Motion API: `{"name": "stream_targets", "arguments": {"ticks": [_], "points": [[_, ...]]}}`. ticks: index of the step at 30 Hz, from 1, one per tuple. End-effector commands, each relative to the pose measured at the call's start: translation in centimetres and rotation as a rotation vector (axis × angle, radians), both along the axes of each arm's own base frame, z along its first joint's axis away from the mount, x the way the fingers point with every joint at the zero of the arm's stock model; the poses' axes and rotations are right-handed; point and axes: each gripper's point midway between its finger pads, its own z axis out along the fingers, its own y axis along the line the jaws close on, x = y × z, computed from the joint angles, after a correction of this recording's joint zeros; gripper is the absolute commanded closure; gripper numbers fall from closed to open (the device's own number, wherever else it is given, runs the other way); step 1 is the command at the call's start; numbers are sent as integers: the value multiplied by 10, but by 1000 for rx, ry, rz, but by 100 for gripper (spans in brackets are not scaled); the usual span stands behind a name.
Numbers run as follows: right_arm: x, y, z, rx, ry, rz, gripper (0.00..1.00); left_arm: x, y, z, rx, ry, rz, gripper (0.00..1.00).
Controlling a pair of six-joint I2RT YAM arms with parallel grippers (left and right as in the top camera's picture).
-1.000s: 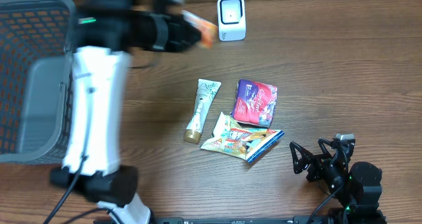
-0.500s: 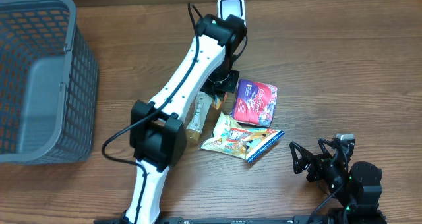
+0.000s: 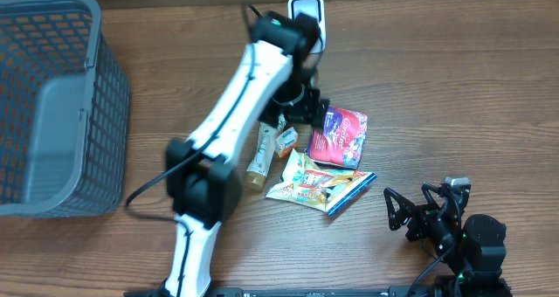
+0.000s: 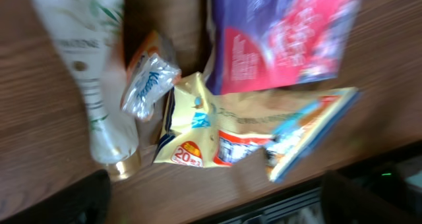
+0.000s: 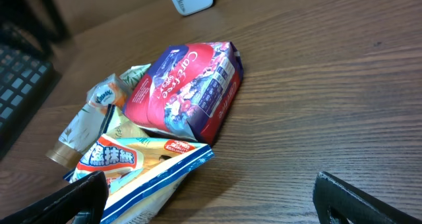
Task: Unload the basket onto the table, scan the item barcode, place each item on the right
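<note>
Left gripper (image 3: pixel 304 115) is over the pile with its jaws wide and nothing between them. In the left wrist view the two fingers sit at the bottom corners, well apart. Right gripper (image 3: pixel 400 211) is also spread wide and empty, parked near its own base, well apart from everything.

The left gripper has just released the small tissue pack (image 4: pixel 148 82). It lies flat on the table between the tube (image 3: pixel 266 144) and the snack bag (image 3: pixel 319 183), touching or nearly touching both. From the left gripper it's just toward the base and slightly left. Its long axis runs diagonally in the wrist view, at an angle to the tube. The purple-red pack (image 3: pixel 339 133) is just right of it.

The scanner (image 3: pixel 307 9) stands beyond the pile on the far side, partly hidden by the left arm. So a carry there runs straight away from the base, and the left arm is clearly the nearer one.

The pack's spot looks tight to me — neighbours crowd both sides, and I can't see which face carries the barcode.

Basket (image 3: pixel 105 113) is far left — nothing visible inside from overhead.
</note>
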Motion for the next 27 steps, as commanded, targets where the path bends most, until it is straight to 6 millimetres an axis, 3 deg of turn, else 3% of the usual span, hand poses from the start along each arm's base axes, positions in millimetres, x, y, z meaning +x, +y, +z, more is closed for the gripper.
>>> {"name": "stream_targets", "arguments": {"ticks": [1, 2, 5, 9, 13, 18, 20, 21, 24, 27], "points": [[-2, 0, -4, -3, 14, -2, 0, -5, 36, 130, -176, -326, 79, 0], [-2, 0, -4, -3, 14, -2, 0, -8, 65, 157, -163, -414, 170, 0], [-2, 0, -4, -4, 14, -2, 0, -20, 136, 203, -96, -584, 392, 0], [-3, 0, -6, -4, 21, -1, 0, -42, 183, 236, -86, -703, 516, 0], [-2, 0, -5, -4, 20, -2, 0, -60, 203, 253, -70, -777, 552, 0], [1, 0, 2, 1, -13, 0, 0, -62, 213, 254, -22, -796, 574, 0], [6, 9, 23, 84, -77, 24, 0, -60, 213, 253, -22, -792, 574, 1], [7, 23, 55, 240, -137, 71, 0, -59, 213, 252, -20, -787, 574, 0], [1, 40, 98, 475, -180, 147, 0, -55, 213, 248, -16, -773, 574, 0], [-2, 42, 128, 527, -280, 183, 0, -53, 213, 247, -15, -768, 573, 0]]}}
